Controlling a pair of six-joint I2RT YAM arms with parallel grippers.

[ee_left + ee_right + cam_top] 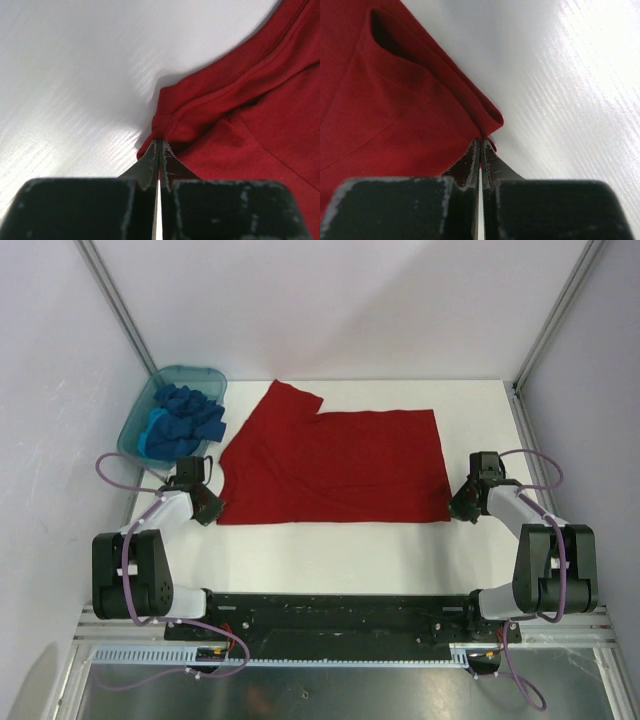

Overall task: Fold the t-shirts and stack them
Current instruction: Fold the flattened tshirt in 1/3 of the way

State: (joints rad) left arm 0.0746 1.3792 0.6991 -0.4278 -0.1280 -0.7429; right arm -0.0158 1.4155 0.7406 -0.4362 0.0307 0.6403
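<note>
A large bright red t-shirt (335, 468) lies flat in the middle of the white table, one sleeve pointing to the far left. My left gripper (213, 512) is shut on the shirt's near left corner; the left wrist view shows the red t-shirt (240, 110) bunched at the left gripper (160, 142) tips. My right gripper (457, 508) is shut on the near right corner, where the red t-shirt (395, 100) fold is pinched at the right gripper (480, 141) tips. Crumpled blue t-shirts (185, 417) fill a tub.
A translucent teal tub (142, 412) stands at the far left corner of the table (340, 560). Metal frame posts (115, 305) rise at both far corners, with white walls around. The arms' base rail (340, 610) runs along the near edge.
</note>
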